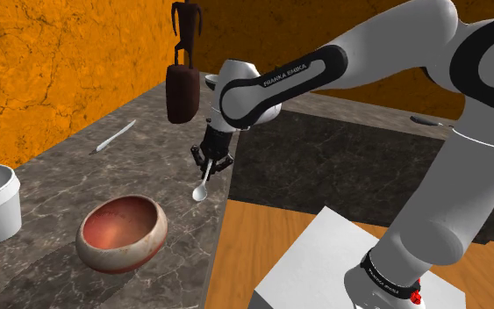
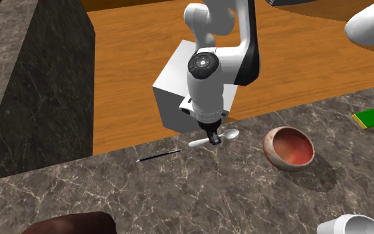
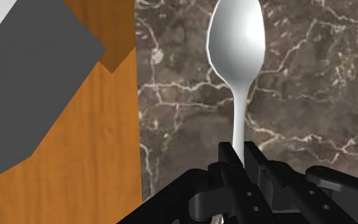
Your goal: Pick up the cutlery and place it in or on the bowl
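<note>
The black claw (image 3: pixel 238 158) pinches the slim handle of a plain white spoon (image 3: pixel 237 48).

White capitals reading "FRANKA EMIKA" run along the dark strip on the side of the arm's (image 1: pixel 290 75) forearm link, seen in the shoulder view. A dark band (image 1: pixel 390 277) round the arm's base, at the near right on the stand (image 1: pixel 319 263), carries small pale lettering and a red mark, both too small to read.
</note>
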Robot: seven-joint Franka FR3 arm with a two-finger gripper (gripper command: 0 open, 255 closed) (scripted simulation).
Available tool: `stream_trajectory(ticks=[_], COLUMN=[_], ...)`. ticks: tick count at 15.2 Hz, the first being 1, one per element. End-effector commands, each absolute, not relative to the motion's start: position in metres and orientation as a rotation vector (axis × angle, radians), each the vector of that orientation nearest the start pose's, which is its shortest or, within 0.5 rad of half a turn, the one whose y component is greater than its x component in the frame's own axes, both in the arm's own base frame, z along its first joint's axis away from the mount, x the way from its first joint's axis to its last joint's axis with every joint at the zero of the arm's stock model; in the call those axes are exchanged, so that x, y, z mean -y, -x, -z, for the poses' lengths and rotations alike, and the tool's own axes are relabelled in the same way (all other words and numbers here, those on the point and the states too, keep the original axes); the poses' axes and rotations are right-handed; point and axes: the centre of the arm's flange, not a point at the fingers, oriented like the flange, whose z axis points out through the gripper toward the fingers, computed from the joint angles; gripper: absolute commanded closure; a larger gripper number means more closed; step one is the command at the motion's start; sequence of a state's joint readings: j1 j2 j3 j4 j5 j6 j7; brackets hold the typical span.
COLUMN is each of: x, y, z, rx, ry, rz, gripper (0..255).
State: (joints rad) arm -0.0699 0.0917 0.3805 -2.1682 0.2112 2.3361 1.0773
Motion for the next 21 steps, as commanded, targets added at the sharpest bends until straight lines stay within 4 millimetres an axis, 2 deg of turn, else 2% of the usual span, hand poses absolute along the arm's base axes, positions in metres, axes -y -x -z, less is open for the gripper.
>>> stream_trajectory(ticks=[1, 21], x=[-0.172, -0.172], y=[-0.529, -0.529], z=[-0.375, -0.481], rx=[-1.293, -1.293], ry=[2.642, 2.642], rz=[-0.091, -0.091], gripper=[255, 255])
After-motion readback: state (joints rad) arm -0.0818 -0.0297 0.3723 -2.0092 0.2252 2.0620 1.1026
